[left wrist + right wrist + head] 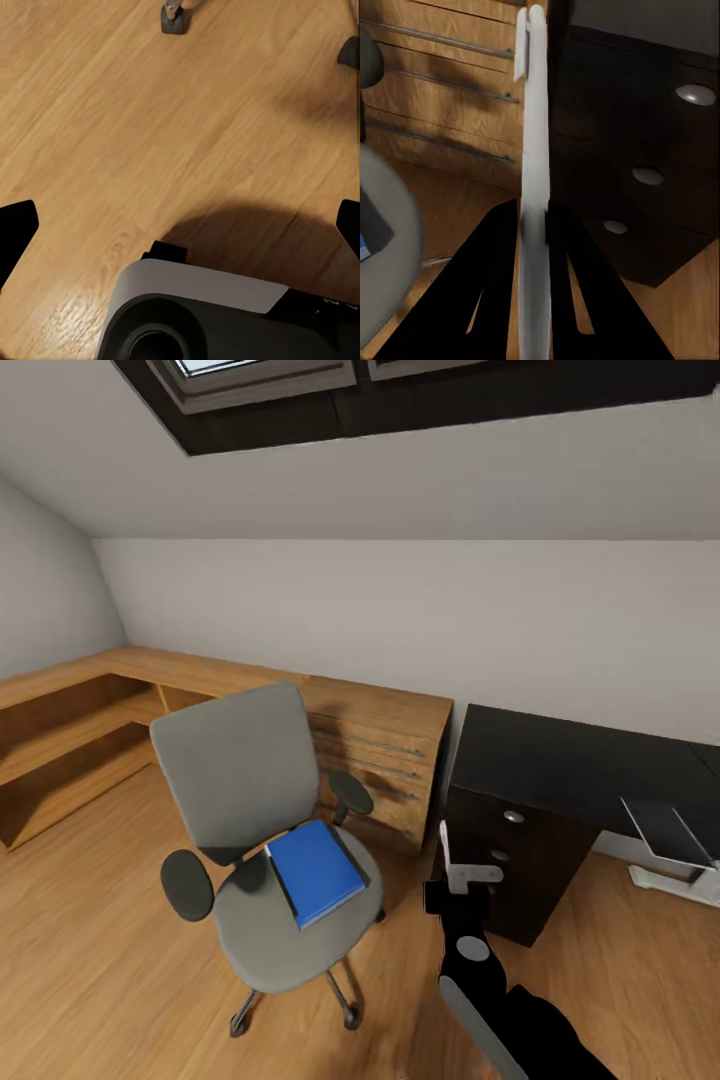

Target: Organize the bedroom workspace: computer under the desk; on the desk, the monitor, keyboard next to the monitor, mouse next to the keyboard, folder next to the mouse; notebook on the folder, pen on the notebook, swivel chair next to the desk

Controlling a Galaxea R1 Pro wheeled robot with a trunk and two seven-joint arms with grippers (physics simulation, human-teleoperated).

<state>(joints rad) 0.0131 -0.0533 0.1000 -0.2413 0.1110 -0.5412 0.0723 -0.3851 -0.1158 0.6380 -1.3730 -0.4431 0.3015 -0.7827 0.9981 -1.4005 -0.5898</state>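
The right pincer [446, 860] is shut tight on the pen [534, 180]. The pen is a thin white stick with a clip near its top. It stands straight up between the two black fingers [491, 292]. In the head view it is held up in the air, between the swivel chair [262, 830] and the desk [570, 770].

The left pincer [180, 225] is wide open. Its two black tips are far apart and it holds nothing. It points down at the wood floor [112, 127], near a chair wheel [174, 19].

The blue folder [316, 870] lies flat on the seat of the swivel chair. It has to go on the desk first, and the pen goes on the pile last.

The pen looks very light and stiff. It is smooth and round, so I think it could slip or roll away when it is put down. The hold is low on the pen, so the long top part could bump things.

The folder looks flat, thin and a bit bendy. I think the best place to grab it is at an edge that sticks out over the seat cushion, where a finger can get under it.

The dark drawers [505, 860] of the desk are right beside the pen, so the arm needs care there.
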